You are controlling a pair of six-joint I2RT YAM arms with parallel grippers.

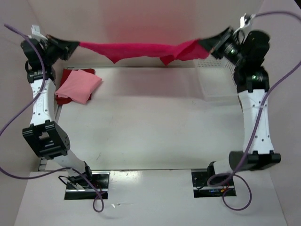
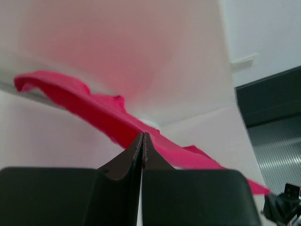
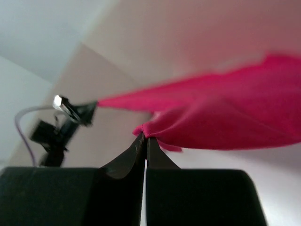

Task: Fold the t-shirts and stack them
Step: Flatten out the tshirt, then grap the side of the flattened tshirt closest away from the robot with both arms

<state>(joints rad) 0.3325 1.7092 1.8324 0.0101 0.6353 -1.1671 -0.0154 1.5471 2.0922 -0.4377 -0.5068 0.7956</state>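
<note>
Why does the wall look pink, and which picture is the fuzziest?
Top external: the stretched crimson-magenta t-shirt seems to throw a pink glow on the back wall. Left wrist: same glow, t-shirt fairly sharp, the close fingers dark. Right wrist: fuzziest; the t-shirt and the far arm are smeared.

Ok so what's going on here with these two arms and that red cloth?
Both arms hold one bright crimson-magenta t-shirt stretched between them in the air, over the far edge of the table. The left gripper is shut on one end and the right gripper on the other. At the far left, a folded light pink t-shirt lies on a dark red t-shirt. The held shirt is not yet folded or stacked.
</note>
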